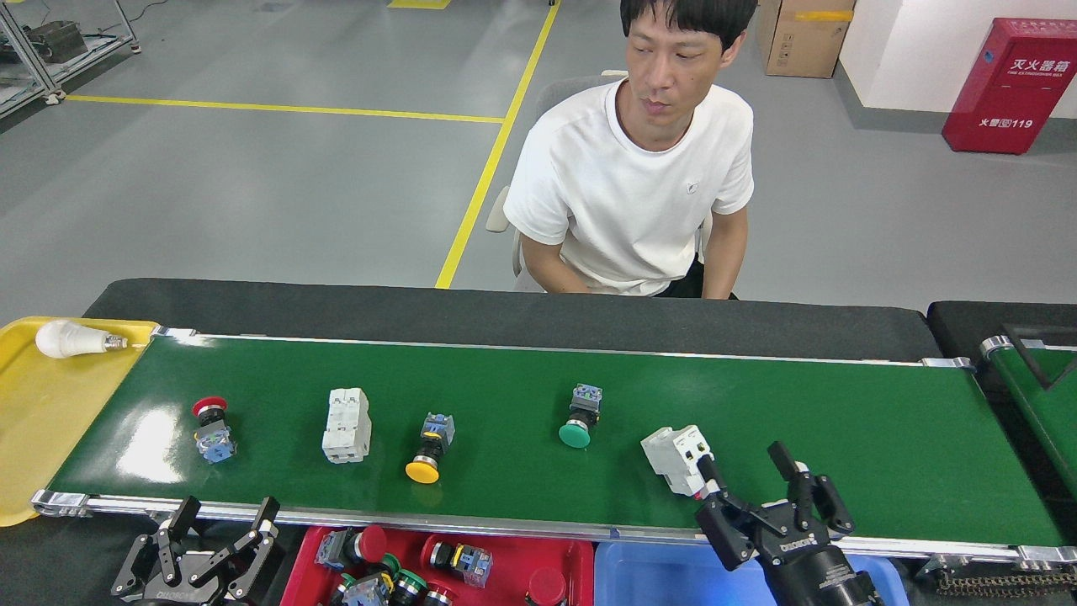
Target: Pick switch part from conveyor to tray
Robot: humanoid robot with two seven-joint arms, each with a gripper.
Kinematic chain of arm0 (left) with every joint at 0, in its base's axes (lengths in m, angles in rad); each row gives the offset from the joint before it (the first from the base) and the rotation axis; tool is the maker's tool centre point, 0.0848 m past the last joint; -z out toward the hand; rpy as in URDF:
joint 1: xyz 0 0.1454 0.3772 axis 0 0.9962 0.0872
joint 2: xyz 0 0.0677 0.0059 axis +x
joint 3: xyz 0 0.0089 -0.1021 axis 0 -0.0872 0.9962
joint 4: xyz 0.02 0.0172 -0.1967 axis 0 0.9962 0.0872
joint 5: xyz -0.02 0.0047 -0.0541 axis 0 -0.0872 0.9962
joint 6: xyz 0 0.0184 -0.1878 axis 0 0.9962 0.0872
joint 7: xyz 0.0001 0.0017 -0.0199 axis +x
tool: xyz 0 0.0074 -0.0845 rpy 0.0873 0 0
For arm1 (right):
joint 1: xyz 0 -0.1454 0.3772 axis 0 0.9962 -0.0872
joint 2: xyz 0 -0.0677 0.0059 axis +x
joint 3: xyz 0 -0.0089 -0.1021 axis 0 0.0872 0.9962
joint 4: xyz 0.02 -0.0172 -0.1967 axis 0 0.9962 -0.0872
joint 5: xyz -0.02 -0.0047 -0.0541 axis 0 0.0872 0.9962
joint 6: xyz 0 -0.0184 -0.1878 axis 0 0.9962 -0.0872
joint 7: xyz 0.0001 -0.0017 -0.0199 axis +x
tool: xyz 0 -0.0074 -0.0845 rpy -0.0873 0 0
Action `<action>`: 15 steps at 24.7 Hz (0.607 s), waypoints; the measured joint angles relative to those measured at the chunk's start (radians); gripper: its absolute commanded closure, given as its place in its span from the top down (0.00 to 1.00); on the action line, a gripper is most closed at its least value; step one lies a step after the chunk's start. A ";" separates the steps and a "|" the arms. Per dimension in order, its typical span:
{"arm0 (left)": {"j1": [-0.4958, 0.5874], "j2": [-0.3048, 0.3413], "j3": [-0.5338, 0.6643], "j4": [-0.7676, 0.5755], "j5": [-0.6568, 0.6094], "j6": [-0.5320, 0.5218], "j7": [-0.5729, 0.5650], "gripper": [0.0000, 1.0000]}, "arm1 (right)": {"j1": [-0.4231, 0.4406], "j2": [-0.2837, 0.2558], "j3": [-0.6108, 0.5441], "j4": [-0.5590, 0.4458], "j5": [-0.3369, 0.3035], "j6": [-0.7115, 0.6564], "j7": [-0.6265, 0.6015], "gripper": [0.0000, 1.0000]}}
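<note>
The conveyor (841,421) carries a red-capped push button (210,427), a white breaker (347,425), a yellow-capped button (427,459), a green-capped button (579,417) and a white breaker with a pink tab (673,459). Just right of that last breaker, over the belt's near edge, my right gripper (745,470) stands open; its left finger almost touches the breaker. Below the near rail, left of the red tray (505,551), my left gripper (225,515) is open and holds nothing. The red tray holds several button switches.
A blue tray (648,572) sits beside the red one, partly covered by my right arm. A yellow tray (34,421) with a light bulb (67,339) lies at the belt's left end. A person sits behind the conveyor. A second green belt (1043,396) starts at far right.
</note>
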 measured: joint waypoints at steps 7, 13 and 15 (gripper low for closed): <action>-0.140 -0.012 -0.083 0.092 -0.054 0.065 -0.001 1.00 | 0.164 -0.059 -0.001 -0.004 0.001 0.097 -0.135 1.00; -0.283 -0.004 -0.089 0.270 -0.077 0.091 0.000 1.00 | 0.181 -0.063 0.000 -0.016 0.001 0.102 -0.155 1.00; -0.327 0.017 -0.089 0.340 -0.079 0.097 0.002 0.95 | 0.181 -0.064 0.001 -0.017 0.001 0.103 -0.156 1.00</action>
